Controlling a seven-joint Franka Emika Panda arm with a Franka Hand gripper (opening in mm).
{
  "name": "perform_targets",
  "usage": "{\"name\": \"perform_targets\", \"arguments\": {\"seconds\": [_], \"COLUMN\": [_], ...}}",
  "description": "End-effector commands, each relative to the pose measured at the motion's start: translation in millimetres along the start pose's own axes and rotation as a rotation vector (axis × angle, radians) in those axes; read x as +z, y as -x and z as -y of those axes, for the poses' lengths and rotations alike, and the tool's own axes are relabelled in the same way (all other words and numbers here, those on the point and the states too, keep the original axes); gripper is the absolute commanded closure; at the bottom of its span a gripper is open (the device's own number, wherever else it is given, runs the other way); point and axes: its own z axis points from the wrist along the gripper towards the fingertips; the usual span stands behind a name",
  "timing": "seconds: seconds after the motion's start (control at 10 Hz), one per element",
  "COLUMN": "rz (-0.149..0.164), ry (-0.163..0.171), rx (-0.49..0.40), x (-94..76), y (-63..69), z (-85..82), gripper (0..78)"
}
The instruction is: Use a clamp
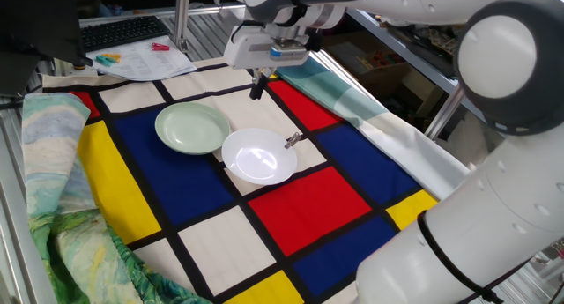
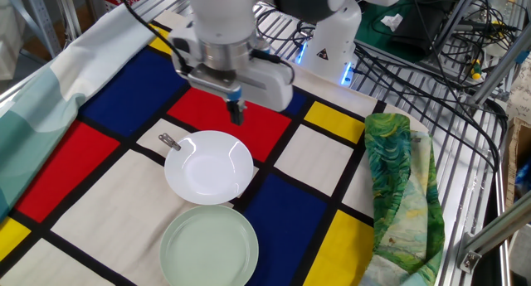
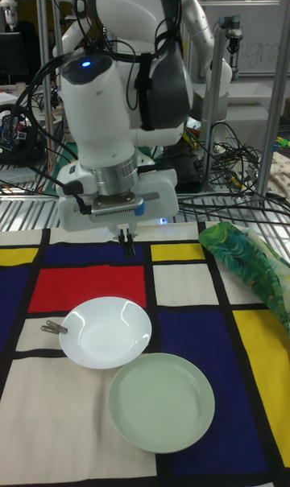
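The tiny clamp with thin silvery metal arms lies left of centre in the other fixed view, touching the rim of the round white plate. It looks light, stiff and springy; the arms seem the best hold. The black two-finger gripper hangs closed and empty above the white plate, apart from it. One clamp, two plates: white and pale green.

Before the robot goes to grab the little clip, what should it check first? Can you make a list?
1. Clamp in sight, beside the white plate rim: ok.
2. Gripper holding nothing: ok.
3. Gripper above the clamp: not ok, it hangs over the white plate, off to one side.
4. Jaws open wide enough: not ok, the fingers look shut together.
5. Green plate out of the way: ok.
6. Clamp touching the white plate: yes.
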Motion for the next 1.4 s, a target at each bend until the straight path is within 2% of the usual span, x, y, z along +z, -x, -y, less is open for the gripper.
{"name": "perform_targets", "arguments": {"seconds": [0.1, 0.2, 0.4, 0.7, 0.8, 1.1, 1.3, 1.4], "rz": [0.000, 0.010, 0.003, 0.006, 0.006, -0.030, -0.023, -0.014], "ry": [0.000, 0.002, 0.019, 0.022, 0.023, 0.011, -0.020, -0.006], "rx": [0.036, 0.036, 0.038, 0.058, 0.098, 0.205, 0.255, 0.270], "x": [-1.1, -1.1, -1.1, -1.1, -1.1, -1.1, -1.1, -1.1], "y": [1.7, 1.7, 1.7, 1.7, 1.7, 1.7, 1.7, 1.7], "z": [1.7, 1.7, 1.7, 1.5, 1.5, 1.5, 1.5, 1.5], "gripper": [77.6, 77.6, 77.6, 77.6, 77.6, 77.6, 77.6, 77.6]}}
